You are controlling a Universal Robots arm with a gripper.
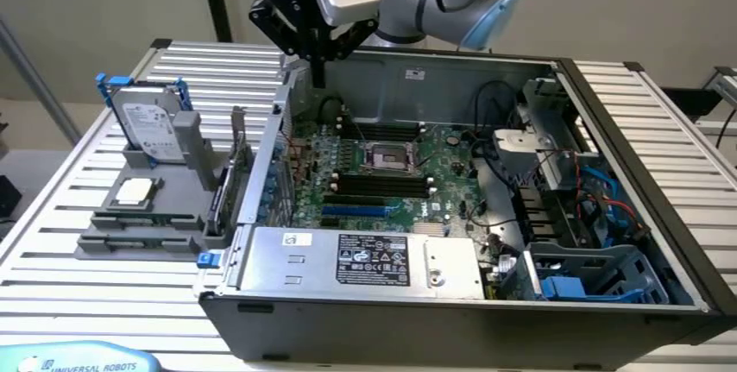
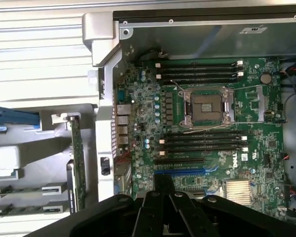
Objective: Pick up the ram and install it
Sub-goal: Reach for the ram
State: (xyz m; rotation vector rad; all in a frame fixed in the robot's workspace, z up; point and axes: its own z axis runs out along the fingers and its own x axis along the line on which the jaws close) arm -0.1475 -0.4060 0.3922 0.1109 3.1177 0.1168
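Note:
My gripper hangs shut and holds nothing, high over the back corner of the open computer case on the exterior view's left. In the wrist view its closed fingertips point down over the green motherboard, near a blue slot. Rows of long black memory slots flank the processor socket and look unfilled; the same slots lie mid-board in the exterior view. The ram is hidden from me.
A grey parts holder stands outside the case on the exterior view's left. It carries a hard drive, a silver processor chip and a tall upright card. The power supply and cables crowd the case.

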